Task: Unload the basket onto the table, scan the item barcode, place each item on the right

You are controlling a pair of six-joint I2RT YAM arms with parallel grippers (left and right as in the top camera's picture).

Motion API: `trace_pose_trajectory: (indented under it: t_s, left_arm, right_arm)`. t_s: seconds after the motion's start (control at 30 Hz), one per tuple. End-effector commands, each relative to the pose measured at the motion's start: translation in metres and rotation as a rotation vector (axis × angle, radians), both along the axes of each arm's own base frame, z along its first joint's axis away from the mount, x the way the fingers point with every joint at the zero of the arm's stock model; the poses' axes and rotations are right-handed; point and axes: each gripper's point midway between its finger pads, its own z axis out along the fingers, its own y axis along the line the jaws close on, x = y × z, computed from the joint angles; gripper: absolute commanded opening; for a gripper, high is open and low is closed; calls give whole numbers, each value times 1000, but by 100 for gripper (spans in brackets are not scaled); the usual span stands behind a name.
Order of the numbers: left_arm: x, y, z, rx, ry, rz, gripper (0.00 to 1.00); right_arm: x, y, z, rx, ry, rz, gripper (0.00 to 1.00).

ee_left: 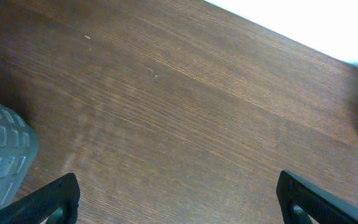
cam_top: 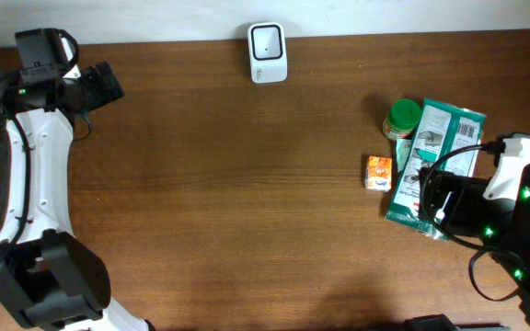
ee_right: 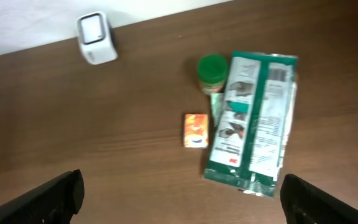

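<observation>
Up at the far edge of the brown table [cam_top: 228,184] stands a small white scanner [cam_top: 267,52], close to the middle. It stands alone, well away from the other things.

Over on the right side lie three things, close together. A long green packet [cam_top: 435,161] lies flat on the wood. A small jar with a green lid [cam_top: 402,118] stands just beside the top left corner of the packet; it is hard to tell if they touch. A little orange box [cam_top: 379,172] lies just left of the packet, with a thin strip of table between them.

The right gripper [ee_right: 182,202] hangs above the table near the low end of the packet. Its two fingers are spread very wide, one at each bottom corner of the right wrist view. Nothing is between them, and they hold nothing. From above, the black arm covers part of the packet's low end.

The left gripper [ee_left: 179,202] is far away, up in the far left corner of the table. Its fingers are spread wide too, with only bare wood between them. A grey ribbed thing [ee_left: 2,155] shows at the left edge of the left wrist view.
</observation>
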Motion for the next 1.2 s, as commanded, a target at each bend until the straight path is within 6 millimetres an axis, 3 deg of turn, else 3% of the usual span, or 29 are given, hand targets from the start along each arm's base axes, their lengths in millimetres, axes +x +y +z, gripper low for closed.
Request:
trace_pose_trajectory:
  t_s: [0.0,0.13,0.3,0.47,0.67,0.97,1.17]
  left_arm:
    - [2,1,9,13,-20,-4,99]
    - [2,1,9,13,-21,-4,99]
    - [2,1,9,13,-21,-4,99]
    - [2,1,9,13,-20,-4,99]
    - [2,1,9,13,-21,-4,99]
    - [2,1,9,13,-21,-4,99]
    - [2,1,9,13,-21,-4,99]
  right_arm:
    - [3,-22,6,-88,-25,-93,98]
    - [29,-21,19,-202,-200,25,98]
    - [44,-21,8,-255,-430,83,98]
    - [39,-22,-43,-270,-655,71,98]
    - [30,-16,-106,-265,-787,82,98]
    - [29,-17,-158,-264,-768,79,98]
    - [28,-17,-189,-251,-653,91,98]
